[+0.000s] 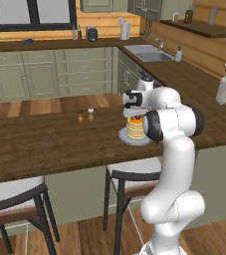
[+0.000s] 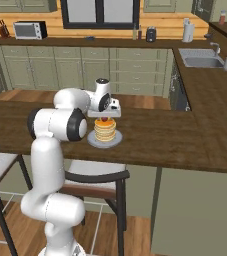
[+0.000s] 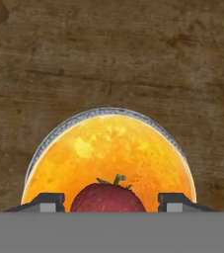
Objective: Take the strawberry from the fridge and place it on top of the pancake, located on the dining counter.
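The pancake (image 3: 108, 158) is a golden stack (image 1: 135, 128) on a grey plate (image 1: 127, 139) on the dark wooden dining counter (image 1: 45, 144). The red strawberry (image 3: 108, 197) rests on top of the stack (image 2: 105, 131), small and red under the hand (image 2: 105, 120). My gripper (image 3: 111, 203) hangs straight down over it (image 1: 134, 115), open. A gap shows between each fingertip (image 3: 52, 202) and the fruit. The fridge is out of view.
Two small shakers (image 1: 85, 115) stand on the counter left of the plate. A white vase (image 1: 225, 87) stands at the counter's right end. Stools (image 1: 129, 174) sit under the front edge. A sink (image 2: 202, 60) lies in the back counter.
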Tool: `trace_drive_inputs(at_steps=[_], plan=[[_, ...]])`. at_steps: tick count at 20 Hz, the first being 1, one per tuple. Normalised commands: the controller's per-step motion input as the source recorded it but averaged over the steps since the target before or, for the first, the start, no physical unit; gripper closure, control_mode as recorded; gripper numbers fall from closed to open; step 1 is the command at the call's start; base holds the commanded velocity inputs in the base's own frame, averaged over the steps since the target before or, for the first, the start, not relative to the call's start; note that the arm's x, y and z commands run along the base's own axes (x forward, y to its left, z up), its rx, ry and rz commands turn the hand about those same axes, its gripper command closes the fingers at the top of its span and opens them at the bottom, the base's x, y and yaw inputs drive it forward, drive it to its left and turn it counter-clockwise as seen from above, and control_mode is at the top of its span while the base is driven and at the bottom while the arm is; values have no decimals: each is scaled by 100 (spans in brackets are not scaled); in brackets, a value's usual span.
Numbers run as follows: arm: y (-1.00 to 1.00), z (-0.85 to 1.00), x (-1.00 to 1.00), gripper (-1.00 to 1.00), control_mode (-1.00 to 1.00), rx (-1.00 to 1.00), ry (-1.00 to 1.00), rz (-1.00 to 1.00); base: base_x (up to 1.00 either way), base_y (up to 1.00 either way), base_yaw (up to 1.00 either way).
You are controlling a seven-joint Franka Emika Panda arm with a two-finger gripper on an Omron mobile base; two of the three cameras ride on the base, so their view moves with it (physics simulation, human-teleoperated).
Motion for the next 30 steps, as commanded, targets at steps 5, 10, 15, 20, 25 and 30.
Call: trace_drive_inputs(at_steps=[5,10,15,20,25,30], plan=[[0,1,0,-100,-100,0,0,0,0,0,0],[11,23,-17,-100,-100,-10,0,-2,0,0,0],[27,27,-80,-100,-100,-13,-4,-10,0,0,0],[24,21,-100,-100,-100,-6,-7,-19,0,0,0],[26,26,-100,-100,-100,-3,-12,-22,0,0,0],[55,49,-100,-100,-100,-14,-21,-15,0,0,0]])
